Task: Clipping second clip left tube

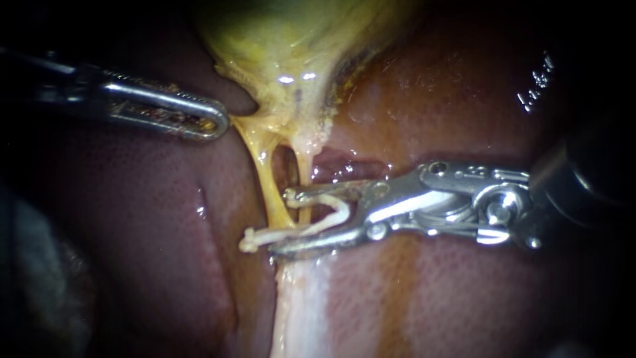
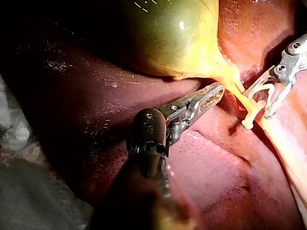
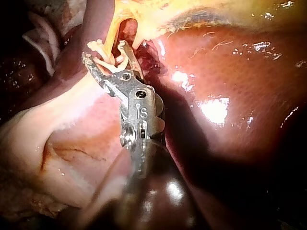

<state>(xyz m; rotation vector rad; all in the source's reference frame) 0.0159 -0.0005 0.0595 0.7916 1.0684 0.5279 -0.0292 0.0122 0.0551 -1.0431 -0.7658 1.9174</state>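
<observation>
Currently holding one open clip (image 1: 341,211) in the right instrument (image 1: 281,222): jaws spread wide, one clip leg seated in each, so gripped from both sides. Comes in side-on across the left tube (image 1: 262,174), prob. so the legs can pass either side of it and squeeze square to its run. Sits low on that tube, at the end away from the gallbladder (image 1: 285,40), close over the liver (image 1: 464,99). Not yet squeezed; shows a plain gap betw. the legs.

Can't settle from the endoscope view whether the right tube (image 1: 303,174) also lies betw. the legs or just passes behind the upper jaw. Worth checking before closing, as judged from here.

Keeps the left instrument (image 1: 215,122) w/ jaws together on the edge of the yellow tissue under the gallbladder, drawing it to a point, well apart from the clip. Likely holding that tissue aside to keep the tubes stretched and exposed.

Count: 2 instruments, 2 tubes, 2 clips. The other clip is already closed on the left tube.
</observation>
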